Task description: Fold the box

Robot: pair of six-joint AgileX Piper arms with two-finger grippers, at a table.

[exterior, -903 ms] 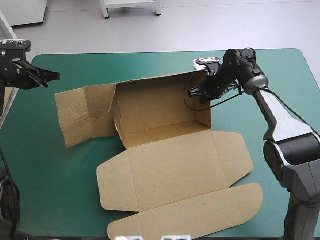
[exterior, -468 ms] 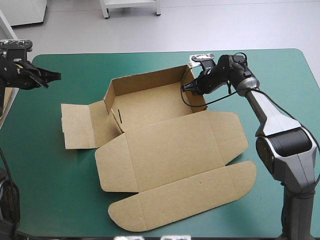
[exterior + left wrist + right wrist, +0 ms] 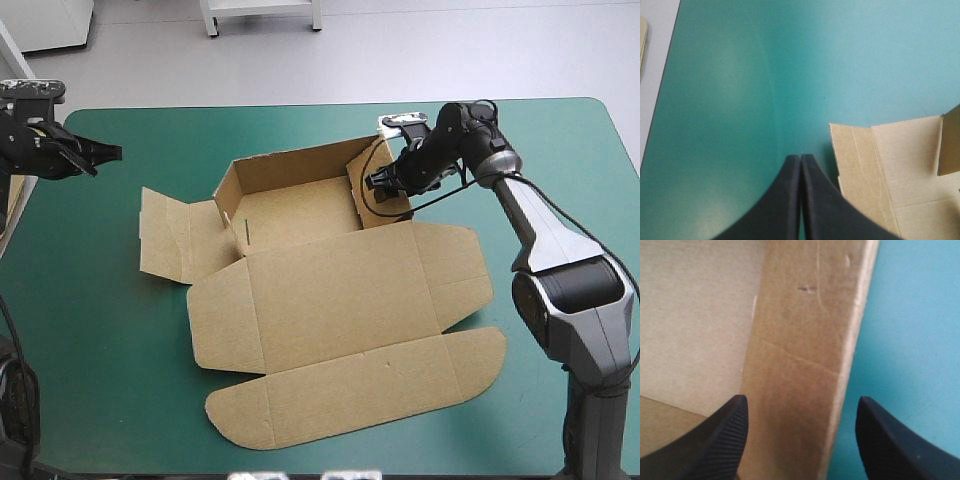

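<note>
Straddling a wall of the box (image 3: pixel 330 300), central on the bench (image 3: pixel 90 330), fingers spread, the right gripper (image 3: pixel 802 400) may let it flop outward; the left gripper (image 3: pixel 801 159), fingers pressed together, hangs well apart.

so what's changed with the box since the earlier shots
The right gripper, open astride the right wall, has pushed that wall leftward into the box. The left flap has drawn in toward the box, and the lid has shifted slightly left. The right gripper has opened and let go of the right wall. The left gripper stayed shut over the table's far left corner.
</note>
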